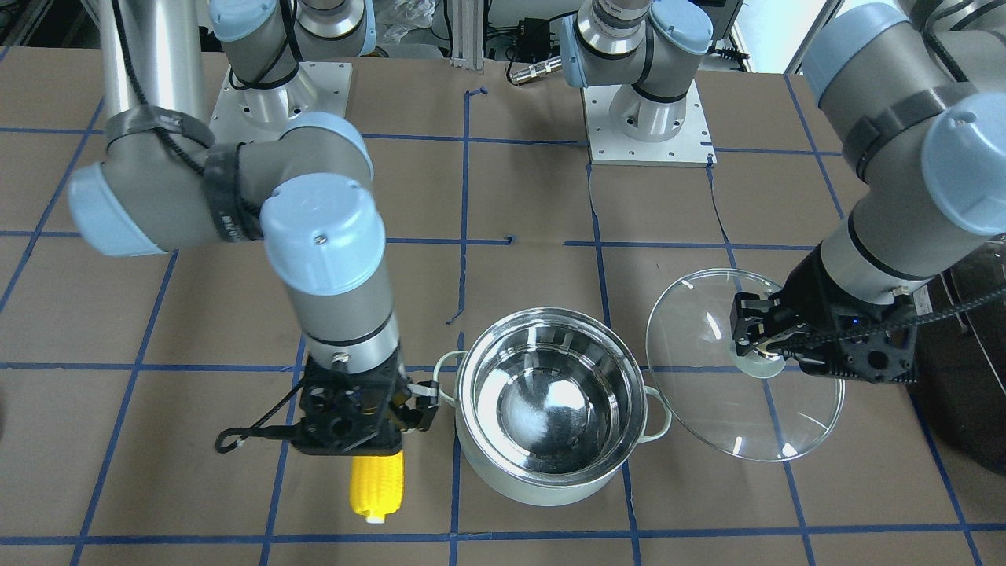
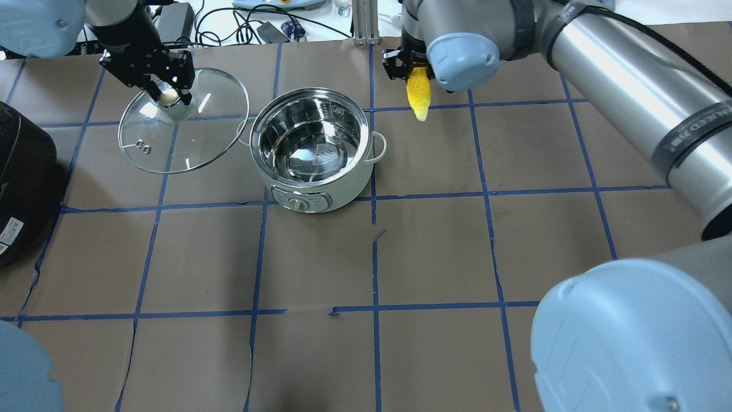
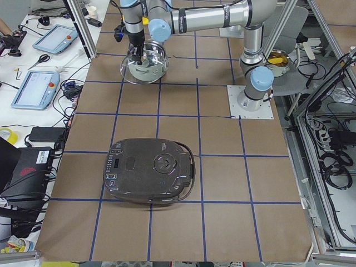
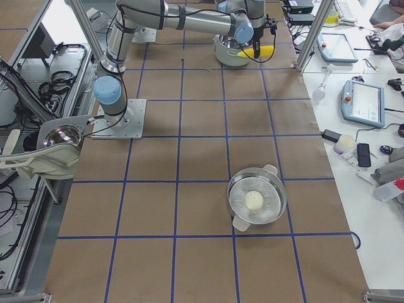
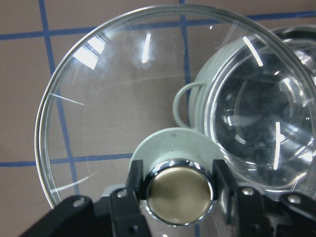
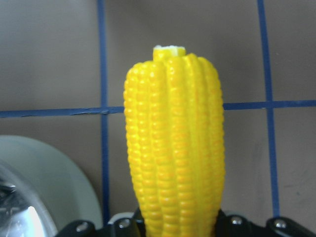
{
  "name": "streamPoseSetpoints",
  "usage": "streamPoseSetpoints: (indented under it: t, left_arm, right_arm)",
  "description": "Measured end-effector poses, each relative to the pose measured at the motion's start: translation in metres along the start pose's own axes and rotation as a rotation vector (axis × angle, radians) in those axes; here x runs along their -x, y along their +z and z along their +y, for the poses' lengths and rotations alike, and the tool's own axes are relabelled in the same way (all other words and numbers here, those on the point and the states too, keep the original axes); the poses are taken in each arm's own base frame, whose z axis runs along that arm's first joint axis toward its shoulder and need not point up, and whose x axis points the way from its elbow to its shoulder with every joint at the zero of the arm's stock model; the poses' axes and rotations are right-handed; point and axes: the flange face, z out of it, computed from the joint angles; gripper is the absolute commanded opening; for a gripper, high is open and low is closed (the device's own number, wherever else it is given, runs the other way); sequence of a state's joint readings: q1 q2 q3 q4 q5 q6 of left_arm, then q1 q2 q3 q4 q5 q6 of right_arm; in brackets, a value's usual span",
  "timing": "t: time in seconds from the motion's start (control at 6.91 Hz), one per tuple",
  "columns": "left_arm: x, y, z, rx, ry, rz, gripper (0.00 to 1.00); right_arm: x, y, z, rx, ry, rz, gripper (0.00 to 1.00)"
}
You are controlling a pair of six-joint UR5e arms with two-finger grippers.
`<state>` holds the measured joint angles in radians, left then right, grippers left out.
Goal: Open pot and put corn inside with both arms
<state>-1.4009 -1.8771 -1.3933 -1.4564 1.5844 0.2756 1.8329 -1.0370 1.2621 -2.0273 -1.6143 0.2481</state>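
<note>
The pale mint pot (image 1: 542, 489) stands open on the table, its steel inside empty; it also shows in the overhead view (image 2: 350, 184). My left gripper (image 1: 758, 343) is shut on the brass knob (image 5: 180, 195) of the clear glass lid (image 1: 699, 314) and holds it tilted beside the pot, off it. The lid also shows in the overhead view (image 2: 189, 143). My right gripper (image 1: 376, 446) is shut on the narrow end of the yellow corn (image 1: 377, 483) on the pot's other side, next to a loop handle. The corn's thick end points away from the wrist.
A black rounded appliance (image 2: 23, 183) sits at the table's end on my left, close to the lid. A second steel pot (image 4: 235, 189) with a white lump inside stands towards the table's other end. The arms' base plates (image 1: 648, 126) are behind the pot.
</note>
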Motion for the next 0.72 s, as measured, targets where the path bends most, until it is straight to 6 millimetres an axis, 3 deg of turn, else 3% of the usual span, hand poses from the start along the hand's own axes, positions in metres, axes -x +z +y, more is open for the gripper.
streamPoseSetpoints:
  t: [0.14,0.29,0.43,0.72]
  left_arm:
    - [0.023,0.024,0.006,0.009,0.013,-0.001,0.00]
    - [0.039,0.049,0.014,0.014,0.036,-0.003,0.00]
    - [0.059,0.076,0.023,0.009,0.064,-0.007,0.00]
    - [0.099,0.125,0.039,-0.028,0.080,-0.024,0.00]
  right_arm:
    - [0.052,-0.016,0.014,-0.013,-0.050,-0.021,0.00]
    - [0.097,-0.018,0.031,-0.014,-0.094,-0.037,0.00]
    - [0.131,-0.007,0.045,-0.019,-0.132,-0.051,0.07]
    - [0.157,0.020,0.054,-0.033,-0.162,-0.065,0.45]
